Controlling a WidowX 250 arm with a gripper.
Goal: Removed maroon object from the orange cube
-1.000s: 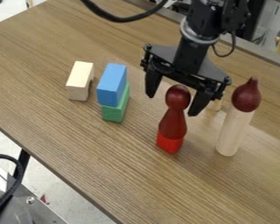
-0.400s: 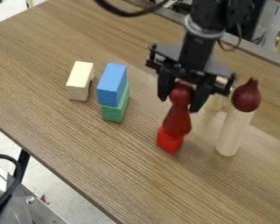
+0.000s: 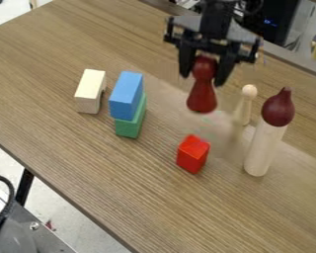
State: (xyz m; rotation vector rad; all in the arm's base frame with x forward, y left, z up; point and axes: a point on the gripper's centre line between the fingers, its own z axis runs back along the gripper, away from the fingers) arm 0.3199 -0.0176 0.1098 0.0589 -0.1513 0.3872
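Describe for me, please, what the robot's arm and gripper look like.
The arm is black. Its gripper is black too, with a wide, grey-looking plate that flares out to both sides above a dark crossbar with small knobby parts at its ends. Two straight, blocky black fingers extend from the bar. I can make out no clear markings.

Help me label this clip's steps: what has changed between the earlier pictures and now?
The gripper closed its jaws on the maroon piece, which stood on the red block, and has lifted it off, toward the view's top edge. The red block stayed put, as did the cream block, the blue block on the green block, and the maroon-topped cylinder.
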